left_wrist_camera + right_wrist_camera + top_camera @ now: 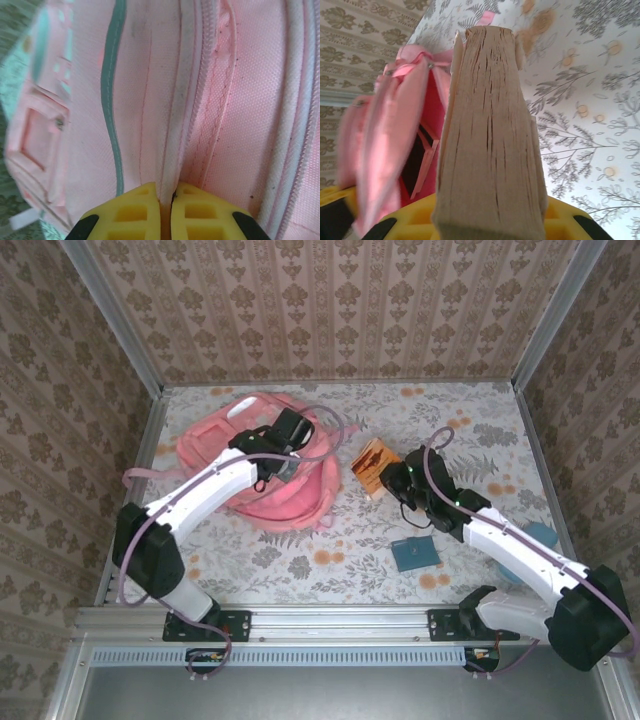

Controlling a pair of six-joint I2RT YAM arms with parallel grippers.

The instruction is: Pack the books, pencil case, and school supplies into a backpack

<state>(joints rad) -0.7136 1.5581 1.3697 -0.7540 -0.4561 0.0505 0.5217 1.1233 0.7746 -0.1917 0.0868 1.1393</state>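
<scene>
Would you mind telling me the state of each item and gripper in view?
backpack: lying on the table, apparently open.
left gripper: shut on a backpack seam.
right gripper: shut on the orange book.
orange book: closed, gripped, outside the backpack.
teal book: closed, flat on the table.
pencil case: on the table, partly behind the right arm.

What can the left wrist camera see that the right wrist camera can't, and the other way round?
Left wrist camera: the left hand is pinched shut on a fold of the pink backpack, beside its zipper and a teal stripe.
Right wrist camera: the right hand grips a book, page edges facing the camera, with the flowery table behind. A dark gap opens in the backpack at the left.
Both: pink backpack fabric and yellow fingers.
</scene>
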